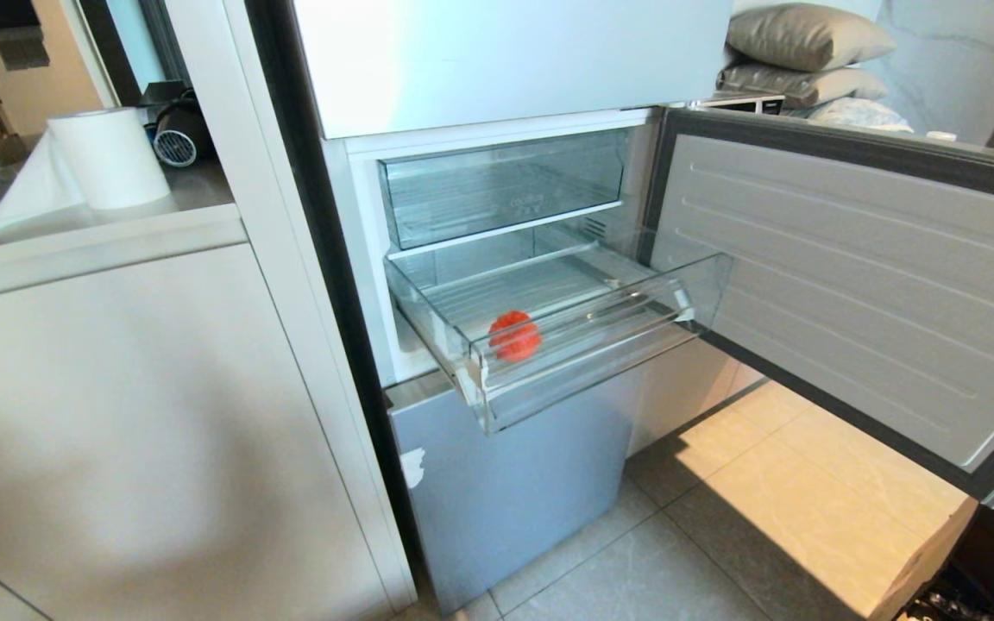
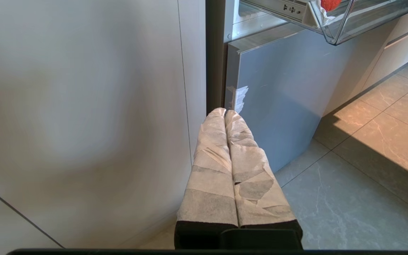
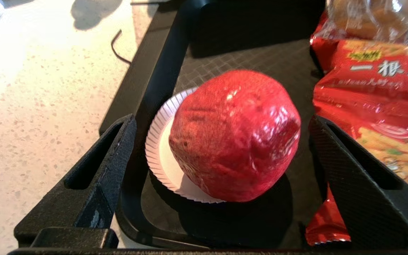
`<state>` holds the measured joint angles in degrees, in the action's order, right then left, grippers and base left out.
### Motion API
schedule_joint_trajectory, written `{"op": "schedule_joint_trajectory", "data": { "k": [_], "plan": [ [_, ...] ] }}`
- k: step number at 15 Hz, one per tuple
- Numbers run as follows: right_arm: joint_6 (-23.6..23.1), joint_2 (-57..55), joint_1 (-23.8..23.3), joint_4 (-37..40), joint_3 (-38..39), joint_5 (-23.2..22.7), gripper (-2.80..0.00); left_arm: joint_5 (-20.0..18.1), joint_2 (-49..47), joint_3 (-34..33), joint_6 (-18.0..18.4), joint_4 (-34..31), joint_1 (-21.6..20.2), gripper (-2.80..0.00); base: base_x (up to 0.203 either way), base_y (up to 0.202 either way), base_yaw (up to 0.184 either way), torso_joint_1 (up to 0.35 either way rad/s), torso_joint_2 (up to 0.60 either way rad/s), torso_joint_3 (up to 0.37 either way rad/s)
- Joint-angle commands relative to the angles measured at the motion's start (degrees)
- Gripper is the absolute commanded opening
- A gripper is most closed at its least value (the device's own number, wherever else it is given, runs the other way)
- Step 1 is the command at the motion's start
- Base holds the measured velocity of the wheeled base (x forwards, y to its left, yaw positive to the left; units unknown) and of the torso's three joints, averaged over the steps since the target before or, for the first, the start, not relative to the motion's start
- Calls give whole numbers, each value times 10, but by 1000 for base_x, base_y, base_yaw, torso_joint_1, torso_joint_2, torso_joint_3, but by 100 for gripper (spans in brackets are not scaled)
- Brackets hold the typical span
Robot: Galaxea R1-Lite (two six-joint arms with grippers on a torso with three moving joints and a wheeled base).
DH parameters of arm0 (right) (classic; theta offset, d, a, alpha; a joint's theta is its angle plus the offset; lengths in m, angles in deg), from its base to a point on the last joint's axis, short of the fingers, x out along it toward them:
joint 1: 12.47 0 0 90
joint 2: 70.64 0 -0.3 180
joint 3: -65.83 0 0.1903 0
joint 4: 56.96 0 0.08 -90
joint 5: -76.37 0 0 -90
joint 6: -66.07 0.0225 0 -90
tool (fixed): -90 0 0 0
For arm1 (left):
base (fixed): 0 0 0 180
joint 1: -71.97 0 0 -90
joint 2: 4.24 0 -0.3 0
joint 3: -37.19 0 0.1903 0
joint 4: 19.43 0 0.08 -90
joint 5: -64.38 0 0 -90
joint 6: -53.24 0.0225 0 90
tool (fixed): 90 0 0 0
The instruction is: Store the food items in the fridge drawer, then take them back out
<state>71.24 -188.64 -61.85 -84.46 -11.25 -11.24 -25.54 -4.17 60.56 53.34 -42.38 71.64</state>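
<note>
The left gripper (image 2: 225, 115) hangs low and points forward, about level. Its two fingers (image 2: 211, 166), wrapped in white padding, are pressed together along their whole length. The right gripper (image 3: 221, 141) points forward and slightly down with its black fingers (image 3: 97, 170) spread wide apart, nothing touching either one. Neither arm shows in the head view.
</note>
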Motion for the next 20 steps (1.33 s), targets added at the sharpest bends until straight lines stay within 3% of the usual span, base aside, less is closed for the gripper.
{"op": "schedule_joint_trajectory", "data": {
  "k": [1, 7, 8, 15, 20],
  "plan": [
    [0, -12, 0, -5, -3, 0, 0, 0, 0, -1, 0, 0, 0, -280, 0, 0, 0, 0, 0, 0],
    [-2, -43, 0, -27, -22, 2, 0, 0, 0, -1, 0, 0, 0, -280, 0, 0, 0, 0, 0, 0],
    [-2, -50, 1, -27, -29, 2, -280, 0, 0, -1, 0, 0, 0, -280, 0, 0, 0, 0, 0, 0],
    [-1, 4, 0, -24, -15, 2, -280, 0, 0, -1, 0, 0, 0, -280, 0, 0, 0, 0, 0, 0],
    [-18, 261, -5, -12, 141, 3, -280, 0, 0, -1, 0, 0, 0, -280, 0, 0, 0, 0, 0, 0]
  ]
}}
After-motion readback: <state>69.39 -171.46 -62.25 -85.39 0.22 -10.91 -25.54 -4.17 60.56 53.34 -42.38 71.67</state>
